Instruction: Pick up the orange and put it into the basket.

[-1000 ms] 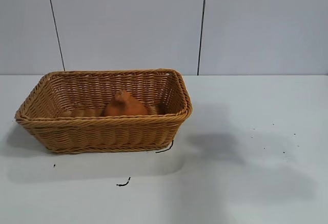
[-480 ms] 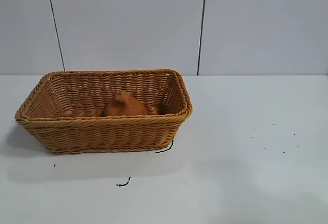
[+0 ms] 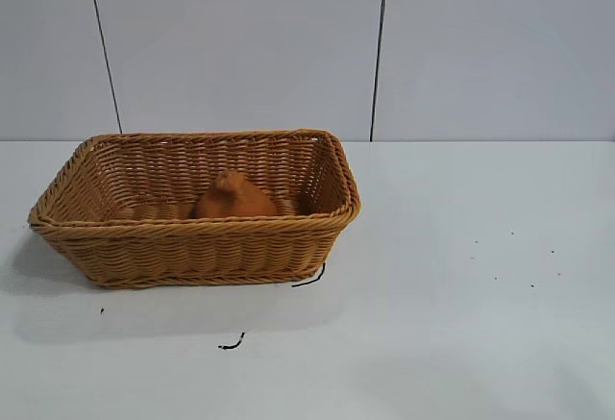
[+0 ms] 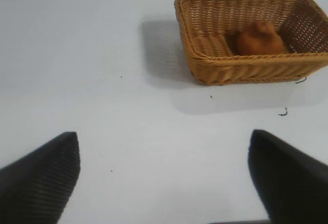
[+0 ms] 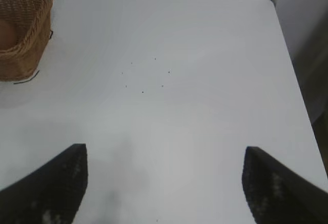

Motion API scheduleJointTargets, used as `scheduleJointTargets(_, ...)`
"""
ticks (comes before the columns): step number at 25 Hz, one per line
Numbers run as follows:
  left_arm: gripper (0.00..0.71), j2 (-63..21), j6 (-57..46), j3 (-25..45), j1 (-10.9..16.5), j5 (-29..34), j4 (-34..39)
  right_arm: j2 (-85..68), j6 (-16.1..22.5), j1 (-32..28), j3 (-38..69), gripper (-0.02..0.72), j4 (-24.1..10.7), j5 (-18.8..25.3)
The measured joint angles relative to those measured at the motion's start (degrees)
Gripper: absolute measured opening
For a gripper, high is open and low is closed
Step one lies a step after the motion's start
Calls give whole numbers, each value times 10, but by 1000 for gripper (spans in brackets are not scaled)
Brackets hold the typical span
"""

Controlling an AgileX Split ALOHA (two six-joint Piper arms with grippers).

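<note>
The orange [image 3: 233, 198] sits inside the basket [image 3: 192, 231], resting on its woven floor a little right of the middle, close to the near wall, with its small knobbed neck pointing up and its wide body partly hidden behind the braided near rim. The basket stands on the white tabletop [image 3: 461, 285] at the left of the exterior view, flared sides upright, its long side facing the camera. A short dark thread or mark [image 3: 309, 277] lies on the tabletop touching the basket's near right corner, and a second small dark curl [image 3: 231, 344] lies apart from it, nearer the camera. A few tiny dark specks [image 3: 509, 261] are scattered on the right part of the tabletop. Neither arm shows in the exterior view. The left wrist view shows the left gripper [image 4: 164, 178] held above bare tabletop well apart from the basket [image 4: 241, 70], its two dark fingers [image 4: 43, 175] spread wide with nothing between them; the orange [image 4: 260, 38] is visible there in the basket. The right wrist view shows the right gripper [image 5: 164, 188] likewise over bare tabletop, its fingers [image 5: 51, 188] wide apart and empty, with only a corner of the basket [image 5: 25, 34] at the far edge of that view, well apart from it.
</note>
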Motion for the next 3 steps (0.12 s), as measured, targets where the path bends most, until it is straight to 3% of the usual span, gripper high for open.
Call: scheduleJointTargets(3,639,0,0,0,0,0,0,0,0,0,0,589,0,0)
